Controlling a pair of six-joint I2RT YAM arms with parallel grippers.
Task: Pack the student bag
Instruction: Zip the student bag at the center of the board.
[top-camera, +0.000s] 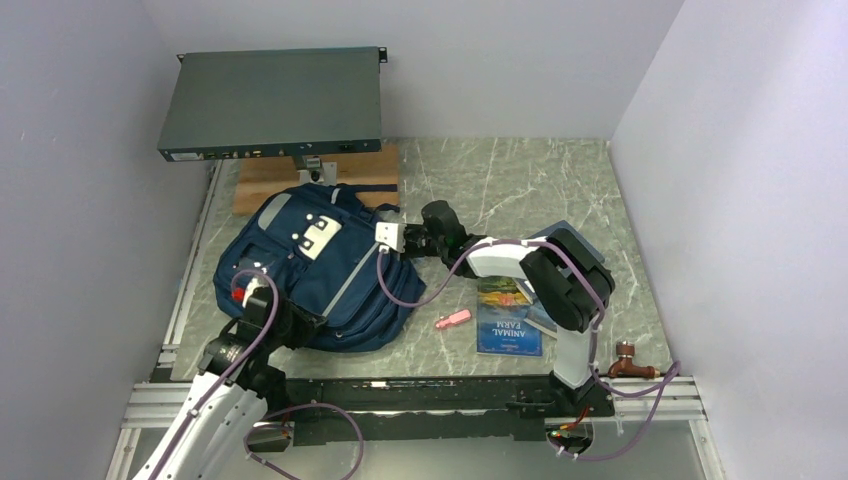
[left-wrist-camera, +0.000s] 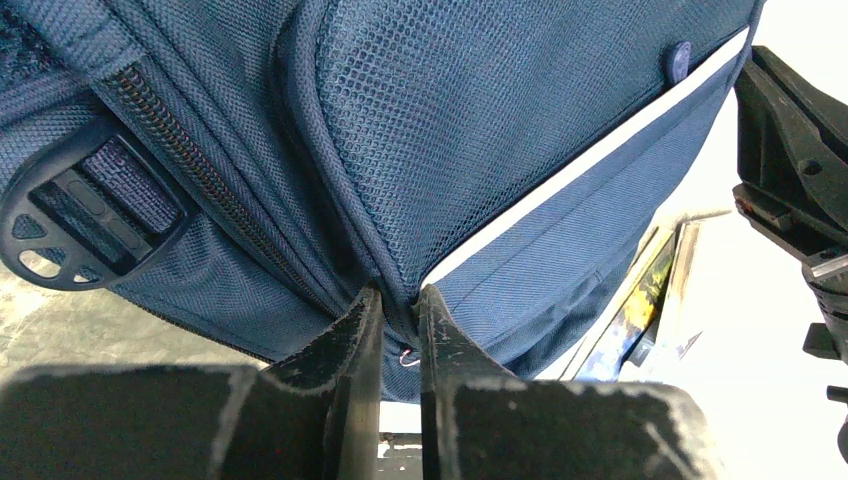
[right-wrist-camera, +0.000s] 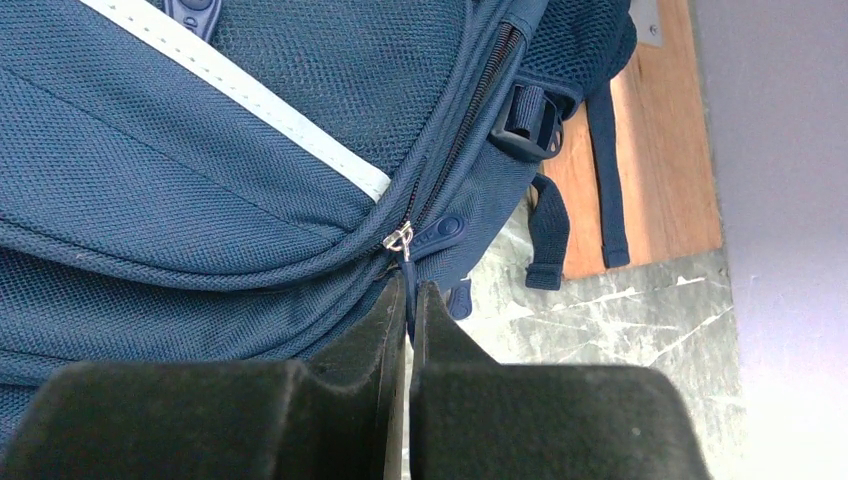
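Observation:
The student bag (top-camera: 330, 280), navy blue with a grey stripe and a white-grey patch, lies flat on the left half of the table. My left gripper (top-camera: 258, 285) is at its near left edge. In the left wrist view that gripper (left-wrist-camera: 400, 300) is shut on a fold of the student bag (left-wrist-camera: 560, 90) fabric by a seam. My right gripper (top-camera: 378, 242) reaches in at the bag's right side. The right wrist view shows this gripper (right-wrist-camera: 408, 295) shut on a navy zipper pull just below the metal slider (right-wrist-camera: 400, 240) of the student bag (right-wrist-camera: 150, 180). The zip is closed there.
An "Animal Farm" book (top-camera: 510, 315) and a small pink object (top-camera: 452, 320) lie right of the bag. A wooden board (top-camera: 350, 175) and a dark rack unit (top-camera: 270, 100) stand behind it. A brown item (top-camera: 628, 360) sits near the right arm's base.

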